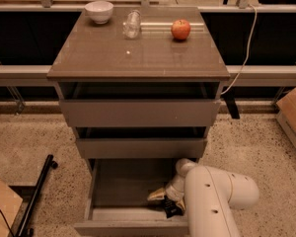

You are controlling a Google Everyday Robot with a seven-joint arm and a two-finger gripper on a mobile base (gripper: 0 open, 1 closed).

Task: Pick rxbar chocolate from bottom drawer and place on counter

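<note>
The gripper (160, 196) is placed low inside the open bottom drawer (121, 184). The rxbar chocolate (171, 209) is seen just beside it, nearer the drawer front. It is not held.

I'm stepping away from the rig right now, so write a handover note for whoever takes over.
Gripper: down inside the open bottom drawer, right side; it is open and holds nothing.
Rxbar chocolate: in the drawer, the dark shape by the gripper.
Counter: bowl, glass and apple on it, no bar.
Done: drawer open, gripper in it.
Left: secure the bar, lift, place on counter.
</note>
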